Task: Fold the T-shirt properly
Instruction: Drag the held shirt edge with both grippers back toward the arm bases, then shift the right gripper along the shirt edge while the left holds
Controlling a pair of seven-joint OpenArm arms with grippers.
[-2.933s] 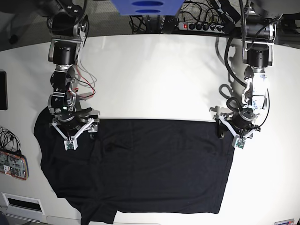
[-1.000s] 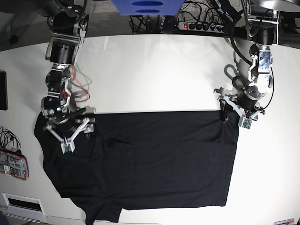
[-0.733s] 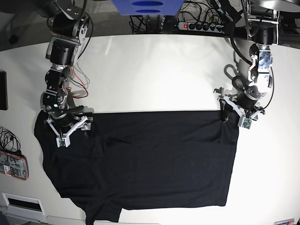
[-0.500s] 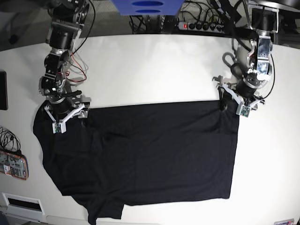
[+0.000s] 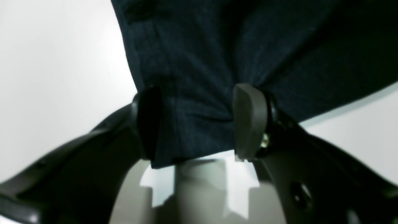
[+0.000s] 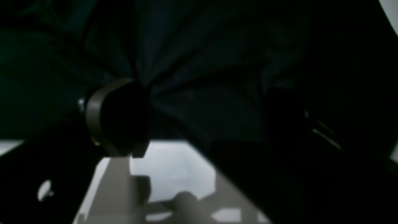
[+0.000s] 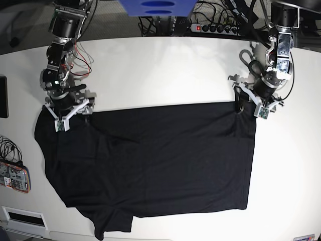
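The black T-shirt (image 7: 160, 160) lies spread flat over the white table (image 7: 160, 70), its far edge stretched between my two grippers. In the base view the left gripper (image 7: 247, 104) holds the far right corner and the right gripper (image 7: 72, 113) holds the far left corner, by the sleeve. The left wrist view has dark cloth (image 5: 217, 46) bunched between both fingers (image 5: 248, 121), with creases pulling toward the left gripper (image 5: 197, 124). In the right wrist view, folds of the T-shirt (image 6: 202, 62) converge between the fingers (image 6: 118, 124) of the right gripper (image 6: 199, 124). One sleeve hangs near the front edge.
A power strip (image 7: 215, 27) and cables run along the table's far edge. A blue object (image 7: 155, 7) hangs above the far middle. A dark device (image 7: 2, 95) and a patterned flat item (image 7: 14, 175) lie at the left edge. Red wires (image 7: 83, 65) trail beside the right arm.
Both grippers have moved toward the table's far edge, dragging the T-shirt's far edge with them. The whole shirt has slid away from the front edge and pulled flatter.
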